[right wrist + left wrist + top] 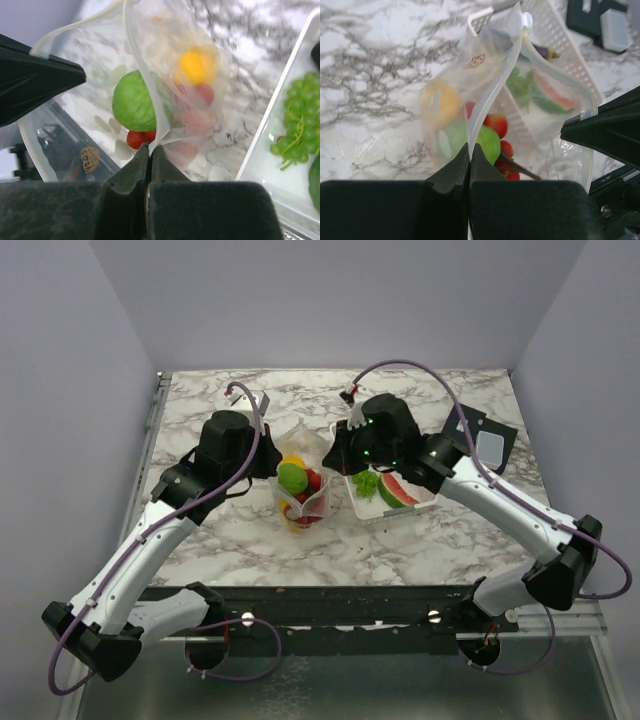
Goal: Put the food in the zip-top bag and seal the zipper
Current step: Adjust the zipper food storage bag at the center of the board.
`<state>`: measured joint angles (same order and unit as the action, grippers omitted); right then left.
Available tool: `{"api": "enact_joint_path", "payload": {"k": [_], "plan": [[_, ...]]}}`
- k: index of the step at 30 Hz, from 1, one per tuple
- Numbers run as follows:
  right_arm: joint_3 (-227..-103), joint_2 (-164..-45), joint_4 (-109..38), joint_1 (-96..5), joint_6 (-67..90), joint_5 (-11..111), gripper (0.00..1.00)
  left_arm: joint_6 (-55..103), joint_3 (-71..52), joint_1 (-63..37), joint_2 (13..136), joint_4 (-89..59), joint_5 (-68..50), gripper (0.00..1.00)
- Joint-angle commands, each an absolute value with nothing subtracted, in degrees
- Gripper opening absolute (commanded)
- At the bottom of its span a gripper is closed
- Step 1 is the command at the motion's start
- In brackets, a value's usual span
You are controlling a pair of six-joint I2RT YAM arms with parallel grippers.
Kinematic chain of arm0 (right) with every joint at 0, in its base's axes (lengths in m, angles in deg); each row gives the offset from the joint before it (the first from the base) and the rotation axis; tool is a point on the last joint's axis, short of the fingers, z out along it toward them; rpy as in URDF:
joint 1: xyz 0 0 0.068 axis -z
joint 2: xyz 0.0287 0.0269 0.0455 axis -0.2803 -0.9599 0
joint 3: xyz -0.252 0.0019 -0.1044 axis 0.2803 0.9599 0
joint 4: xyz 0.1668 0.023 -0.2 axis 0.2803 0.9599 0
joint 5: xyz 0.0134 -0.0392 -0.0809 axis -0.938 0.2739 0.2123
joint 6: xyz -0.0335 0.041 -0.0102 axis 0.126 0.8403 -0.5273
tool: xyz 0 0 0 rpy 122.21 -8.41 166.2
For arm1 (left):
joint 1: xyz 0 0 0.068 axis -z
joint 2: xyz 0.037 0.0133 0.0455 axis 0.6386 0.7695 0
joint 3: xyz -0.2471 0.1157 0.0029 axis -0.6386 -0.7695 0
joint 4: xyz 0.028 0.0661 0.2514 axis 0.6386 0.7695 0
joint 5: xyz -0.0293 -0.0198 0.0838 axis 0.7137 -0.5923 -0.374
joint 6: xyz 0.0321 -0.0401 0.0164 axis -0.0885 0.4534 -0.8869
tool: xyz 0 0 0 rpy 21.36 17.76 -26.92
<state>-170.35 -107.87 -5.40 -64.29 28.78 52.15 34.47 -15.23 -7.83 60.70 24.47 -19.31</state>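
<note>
1. Pinches the zip-top bag (485, 70) by its mouth edge in the left gripper (470, 147), jaws pressed fully together with only thin film between them.
2. Does likewise with the right gripper (149, 146): clamped tight on a fold of the same film, nothing else in its hold.
3. Suspends the bag between the two grippers, directly ahead of both sets of fingertips, low over the marble table (450, 540); cannot tell whether touching it.
4. Shows the zipper (495, 85) as a pale narrow strip running straight away from the left gripper, the opposite lip bowing off to that gripper's right, towards the other arm. Mouth gaping, not sealed.
5. Appears to grip opposite lips, so neither arm nearer; long axis of the mouth lying across the line from gripper to gripper.
6. Holds inside the clear, crinkly plastic a round green piece (487, 142), a yellow-orange piece (440, 102) and a glossy red cherry cluster (506, 150).
7. Leaves to the right of the right gripper, in a white perforated basket (425, 504), knobbly green grapes (295, 115), a watermelon slice (398, 490) and a dark eggplant (545, 50).
8. Probably needs that food bagged first, with both grippers occupied. Sealing would then mean bringing the lips together and pressing along the strip, at risk of slippery film sliding free.
</note>
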Motion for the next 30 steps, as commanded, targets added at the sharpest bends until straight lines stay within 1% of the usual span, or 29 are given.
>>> {"api": "enact_joint_path", "payload": {"k": [1,6,11,14,17,23,30], "plan": [[-175.52,-102.90,-3.78,-64.68,26.98,55.30,0.01,34.40,-10.34,-7.96,57.49,23.60,-17.42,0.00],[-172.59,-103.80,-5.24,-64.62,27.71,55.65,0.01,35.07,-13.13,-7.96,58.33,23.92,-19.30,0.00],[-166.27,-109.36,-9.33,-64.66,30.26,49.77,0.01,36.21,-19.78,-7.97,60.31,22.62,-21.38,0.00],[-165.52,-110.84,-8.95,-64.71,30.55,48.52,0.01,36.70,-21.69,-7.96,61.01,22.43,-20.20,0.00],[-167.11,-108.47,-7.88,-64.79,29.87,49.95,0.01,36.43,-19.54,-7.96,58.54,22.41,-18.31,0.00],[-172.72,-103.48,-5.02,-65.48,29.03,52.68,0.01,35.35,-12.29,-7.96,54.86,24.44,-19.47,0.00],[-169.19,-103.48,-6.97,-65.50,30.66,51.90,0.01,33.19,-14.29,-7.97,54.37,25.33,-23.83,0.00]]}}
